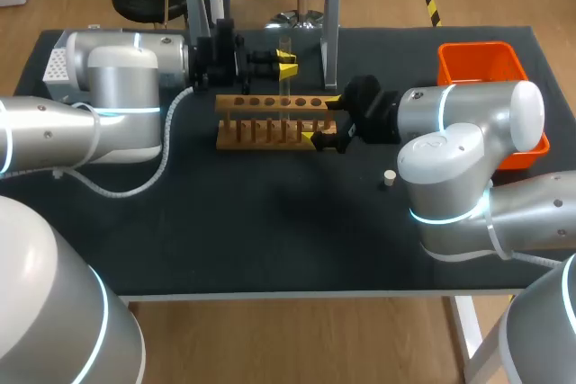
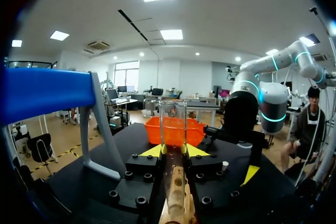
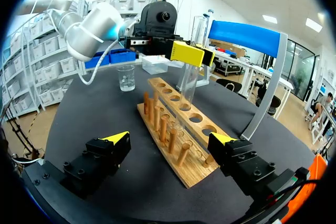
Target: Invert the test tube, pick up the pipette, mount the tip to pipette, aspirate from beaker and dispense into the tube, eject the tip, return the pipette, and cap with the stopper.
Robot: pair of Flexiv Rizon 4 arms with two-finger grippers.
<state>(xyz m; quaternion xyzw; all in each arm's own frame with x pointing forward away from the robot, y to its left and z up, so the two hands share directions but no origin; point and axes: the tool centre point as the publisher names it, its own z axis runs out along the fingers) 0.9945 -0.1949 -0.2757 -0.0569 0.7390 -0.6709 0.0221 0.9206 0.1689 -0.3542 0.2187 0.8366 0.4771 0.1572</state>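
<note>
Our left gripper (image 2: 174,150) is pinching the test tube (image 2: 173,121) at the rack (image 1: 270,102), right gripper (image 3: 170,140) gaping open; we are risking glass slipping mid-inversion.

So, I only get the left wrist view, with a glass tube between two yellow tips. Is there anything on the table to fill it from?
Observer: Yes. The right wrist view shows a glass beaker on the table, beyond the tube, past the end of the rack farthest from the right gripper.
Operator: And what is that right gripper doing?
Observer: It is open, with one finger on either side of the rack's nearer end.
</note>
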